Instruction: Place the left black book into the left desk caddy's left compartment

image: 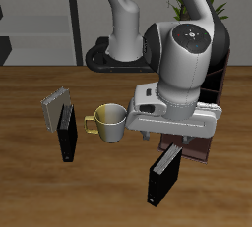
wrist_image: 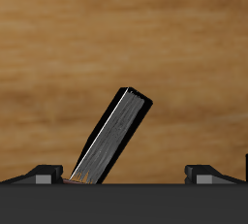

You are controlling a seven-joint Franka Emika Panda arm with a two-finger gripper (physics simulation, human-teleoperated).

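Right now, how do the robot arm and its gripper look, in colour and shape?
The arm is built of rounded white and light grey segments with dark joint sections. The gripper has a boxy pale grey body; its fingers are dark. No cables or markings are readable.

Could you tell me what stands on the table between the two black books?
In the exterior view, a pale mug stands between the left black book and the other black book, slightly farther back than both.

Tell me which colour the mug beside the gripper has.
The mug is mostly light grey-white with a gold handle; the exterior view shows it best.
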